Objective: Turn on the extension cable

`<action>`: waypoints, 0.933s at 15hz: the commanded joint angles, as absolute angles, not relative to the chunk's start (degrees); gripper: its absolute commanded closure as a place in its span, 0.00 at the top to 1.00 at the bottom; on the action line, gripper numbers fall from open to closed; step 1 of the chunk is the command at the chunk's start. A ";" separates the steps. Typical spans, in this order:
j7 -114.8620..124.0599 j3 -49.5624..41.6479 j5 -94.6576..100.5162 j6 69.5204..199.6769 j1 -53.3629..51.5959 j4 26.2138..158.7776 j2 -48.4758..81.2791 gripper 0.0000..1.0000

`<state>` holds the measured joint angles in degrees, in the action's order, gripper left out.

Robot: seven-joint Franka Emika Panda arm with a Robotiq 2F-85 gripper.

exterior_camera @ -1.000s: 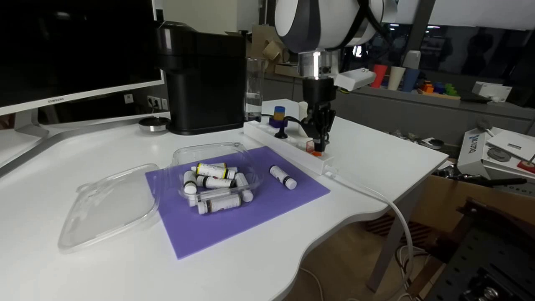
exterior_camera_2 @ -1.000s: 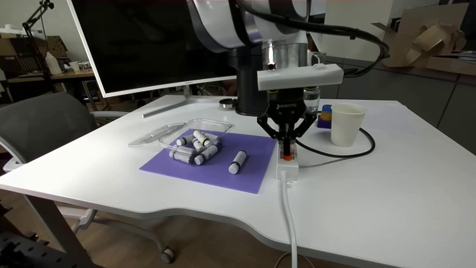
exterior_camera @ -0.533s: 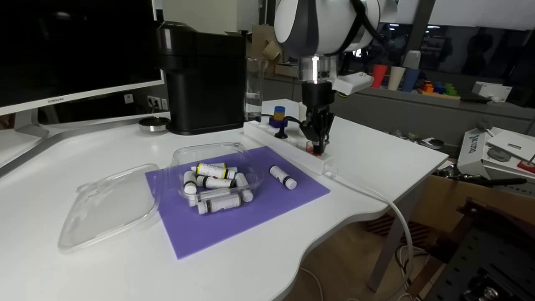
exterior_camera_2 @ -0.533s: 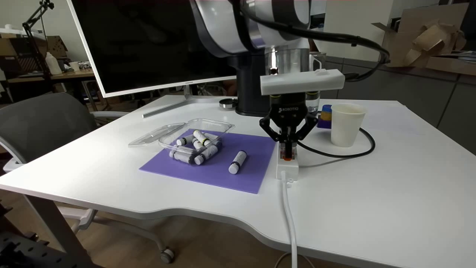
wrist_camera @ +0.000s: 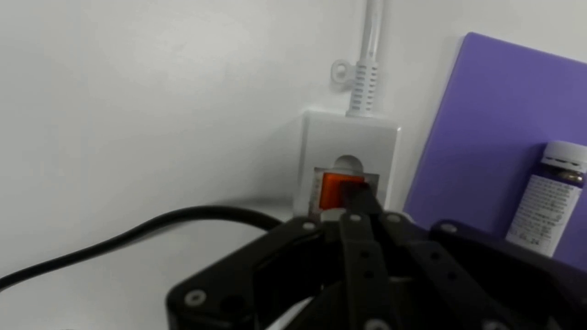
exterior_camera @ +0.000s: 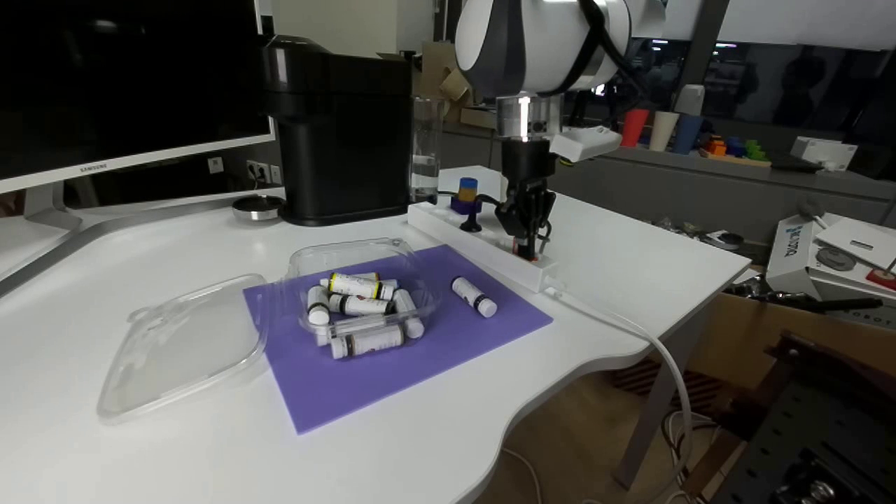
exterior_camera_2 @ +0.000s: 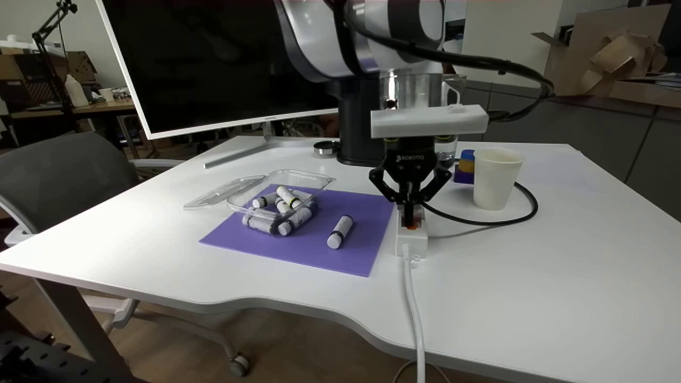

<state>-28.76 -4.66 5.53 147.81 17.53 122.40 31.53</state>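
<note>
Fingers point(exterior_camera_2: 408, 215) together, the gripper point(wrist_camera: 359, 193) seems mid-press at four o'clock on the extension cable's point(wrist_camera: 348, 137) switch point(wrist_camera: 331, 190) in wrist view, likely needing downward force.

Reads SAMSUNG on the monitor point(exterior_camera: 133, 80), ROBOTIQ on the claw point(exterior_camera_2: 408, 223) and white box point(exterior_camera: 789, 263); mostly blurred on the bottle point(wrist_camera: 546, 206).

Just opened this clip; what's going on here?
A robot arm has its shut gripper at the orange-red switch of a white power strip, likely to turn it on. In the wrist view the fingertips hide part of the switch; whether they press it, or the power is on, I can't tell. Near the strip, a small bottle lies on a purple mat, and more bottles sit in an open clear container.
</note>
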 commanded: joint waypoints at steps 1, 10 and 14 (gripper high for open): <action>-29.95 -2.08 1.92 145.67 20.50 119.31 33.83 0.00; -30.63 -2.04 -2.05 141.32 22.95 116.24 34.95 0.00; -31.09 -2.07 -1.61 141.02 22.92 116.51 34.06 0.00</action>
<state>-30.35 -2.04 -1.42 142.08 22.43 118.01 33.34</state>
